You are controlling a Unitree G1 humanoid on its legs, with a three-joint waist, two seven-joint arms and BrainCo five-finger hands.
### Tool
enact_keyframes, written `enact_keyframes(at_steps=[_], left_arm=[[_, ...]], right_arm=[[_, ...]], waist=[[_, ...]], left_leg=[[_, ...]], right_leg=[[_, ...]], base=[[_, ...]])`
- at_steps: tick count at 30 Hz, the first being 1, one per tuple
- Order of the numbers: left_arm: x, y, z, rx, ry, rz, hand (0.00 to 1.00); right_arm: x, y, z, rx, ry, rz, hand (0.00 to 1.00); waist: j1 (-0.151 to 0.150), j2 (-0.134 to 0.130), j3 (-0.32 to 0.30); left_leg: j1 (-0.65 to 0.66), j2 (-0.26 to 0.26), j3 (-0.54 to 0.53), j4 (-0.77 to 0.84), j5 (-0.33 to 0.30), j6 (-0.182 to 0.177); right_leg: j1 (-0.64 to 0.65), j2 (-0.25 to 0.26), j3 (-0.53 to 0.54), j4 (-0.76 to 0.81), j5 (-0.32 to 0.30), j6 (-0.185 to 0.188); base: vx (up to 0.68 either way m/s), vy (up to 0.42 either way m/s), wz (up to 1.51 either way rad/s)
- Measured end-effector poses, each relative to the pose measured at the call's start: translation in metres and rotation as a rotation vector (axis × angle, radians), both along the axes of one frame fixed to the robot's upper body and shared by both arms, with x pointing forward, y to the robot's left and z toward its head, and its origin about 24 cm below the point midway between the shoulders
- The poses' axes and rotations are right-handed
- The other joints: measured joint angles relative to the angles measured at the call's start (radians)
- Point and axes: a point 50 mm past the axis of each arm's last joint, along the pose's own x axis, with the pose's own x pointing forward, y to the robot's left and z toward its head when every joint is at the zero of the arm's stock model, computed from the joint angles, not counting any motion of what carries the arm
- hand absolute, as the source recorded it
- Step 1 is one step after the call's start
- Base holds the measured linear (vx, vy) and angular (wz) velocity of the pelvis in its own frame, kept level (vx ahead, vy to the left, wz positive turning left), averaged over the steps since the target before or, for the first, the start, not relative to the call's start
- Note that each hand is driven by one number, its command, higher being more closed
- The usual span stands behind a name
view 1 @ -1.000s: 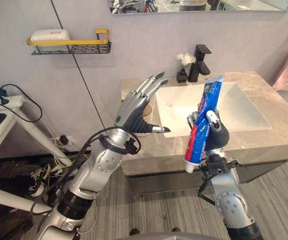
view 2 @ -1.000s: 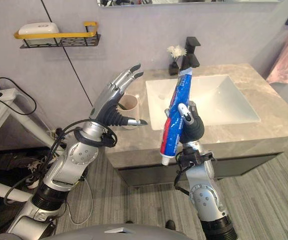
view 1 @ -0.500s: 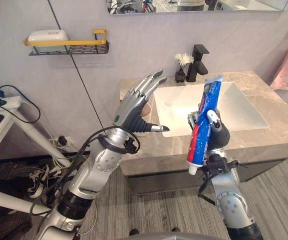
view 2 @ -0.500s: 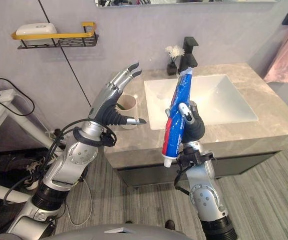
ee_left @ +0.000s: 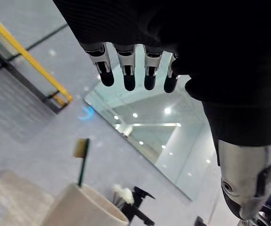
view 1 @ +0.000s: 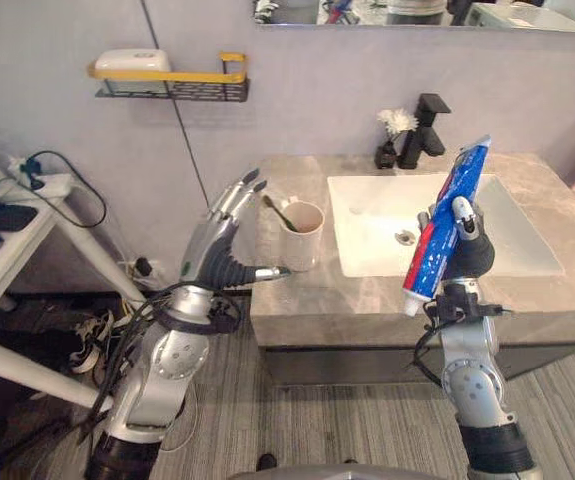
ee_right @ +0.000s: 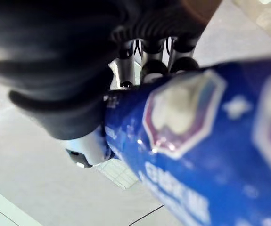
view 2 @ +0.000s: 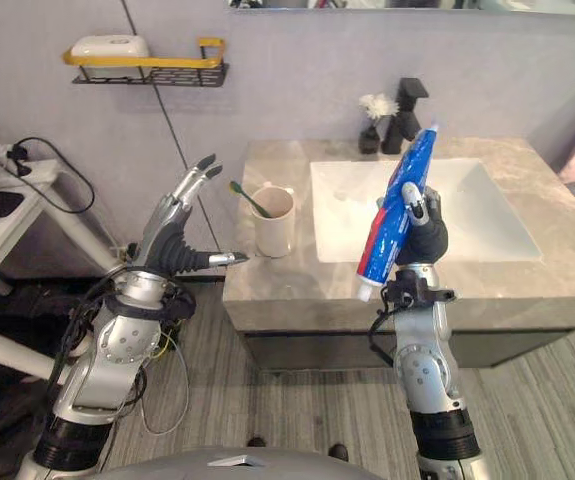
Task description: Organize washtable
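My right hand [view 1: 465, 245] is shut on a blue, red and white toothpaste tube [view 1: 445, 226], held upright with its white cap down, in front of the basin; the tube [ee_right: 206, 141] shows close up in the right wrist view. A beige cup [view 1: 300, 233] with a green toothbrush [view 1: 275, 211] in it stands on the marble counter [view 1: 367, 300], left of the white basin [view 1: 437, 220]. My left hand [view 1: 219, 243] is open, fingers straight, raised just off the counter's left edge beside the cup. The cup [ee_left: 83, 209] and toothbrush [ee_left: 81, 160] appear past its fingers.
A black tap [view 1: 424, 130] and a small vase of white flowers [view 1: 393, 135] stand behind the basin. A yellow and black wall shelf [view 1: 172, 82] holds a white soap dish [view 1: 125, 62]. A white table [view 1: 7, 210] with cables stands at the left.
The whole picture has shifted, so the camera has moved. My left hand has dropped lower and further left, uncovering the cup with the toothbrush. My right hand keeps the tube.
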Motion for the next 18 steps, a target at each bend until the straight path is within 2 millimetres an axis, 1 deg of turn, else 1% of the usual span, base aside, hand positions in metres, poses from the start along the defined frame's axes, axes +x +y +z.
enact_keyframes(at_steps=[1,3,4,6,7,11,13,14,16,18], left_arm=[[-0.003,0.006,-0.005,-0.011,0.023,0.029,0.0],[-0.007,0.012,-0.012,-0.026,0.057,0.058,0.0],[-0.011,0.016,-0.019,-0.049,0.088,0.084,0.0],[-0.015,0.02,-0.026,-0.08,0.12,0.104,0.0],[-0.018,0.022,-0.032,-0.092,0.151,0.121,0.0],[-0.024,0.023,-0.045,-0.119,0.211,0.139,0.0],[-0.025,0.023,-0.06,-0.139,0.279,0.156,0.0],[-0.026,0.023,-0.063,-0.143,0.294,0.16,0.0],[-0.03,0.023,-0.074,-0.163,0.345,0.174,0.0],[-0.03,0.021,-0.077,-0.179,0.358,0.177,0.0]], right_arm=[[0.005,-0.002,0.003,-0.021,-0.002,-0.022,1.0],[0.011,-0.004,0.006,-0.049,-0.001,-0.055,1.0],[0.014,-0.007,0.008,-0.071,0.002,-0.088,1.0],[0.016,-0.009,0.012,-0.107,-0.004,-0.126,1.0],[0.021,-0.008,0.015,-0.145,-0.008,-0.15,1.0],[0.031,-0.007,0.025,-0.242,-0.013,-0.238,1.0],[0.035,-0.005,0.034,-0.297,-0.028,-0.302,1.0],[0.036,-0.004,0.037,-0.311,-0.035,-0.318,1.0],[0.038,-0.003,0.049,-0.355,-0.067,-0.387,1.0],[0.039,-0.003,0.056,-0.366,-0.082,-0.427,1.0]], waist=[[0.002,-0.004,0.001],[0.009,-0.009,0.002],[0.025,-0.012,0.001],[0.035,-0.014,0.001],[0.038,-0.014,0.001],[0.053,-0.025,0.006],[0.061,-0.032,0.01],[0.064,-0.034,0.011],[0.082,-0.038,0.014],[0.085,-0.038,0.014]], left_leg=[[-0.004,0.0,-0.006,0.0,0.001,0.0],[-0.008,-0.002,-0.017,0.0,0.003,0.0],[-0.01,-0.004,-0.023,0.0,0.003,0.001],[-0.012,-0.006,-0.027,0.0,0.009,0.002],[-0.013,-0.008,-0.033,0.0,0.009,0.003],[-0.028,-0.009,-0.05,-0.002,0.012,0.003],[-0.041,-0.01,-0.062,-0.001,0.018,0.003],[-0.043,-0.01,-0.064,-0.001,0.018,0.003],[-0.048,-0.01,-0.072,-0.001,0.02,0.003],[-0.052,-0.012,-0.08,-0.002,0.025,0.002]], right_leg=[[0.0,-0.001,-0.008,0.0,-0.001,-0.001],[0.0,-0.001,-0.013,0.0,-0.003,-0.001],[0.0,-0.003,-0.016,0.0,-0.004,0.0],[0.002,-0.005,-0.024,0.0,-0.006,0.001],[0.004,-0.007,-0.033,0.0,-0.008,0.002],[-0.001,-0.008,-0.048,0.0,-0.009,0.002],[-0.006,-0.008,-0.065,0.0,-0.01,0.002],[-0.007,-0.008,-0.067,0.0,-0.01,0.001],[-0.011,-0.009,-0.07,0.0,-0.01,0.001],[-0.01,-0.01,-0.08,0.0,-0.012,0.002]], base=[[0.01,-0.01,0.23],[0.02,-0.002,0.17],[0.02,0.004,0.11],[0.02,0.005,0.13],[0.01,0.005,0.14],[-0.01,0.003,0.17],[-0.01,-0.001,0.21],[0.0,-0.002,0.11],[0.0,-0.004,0.06],[0.0,0.0,0.18]])
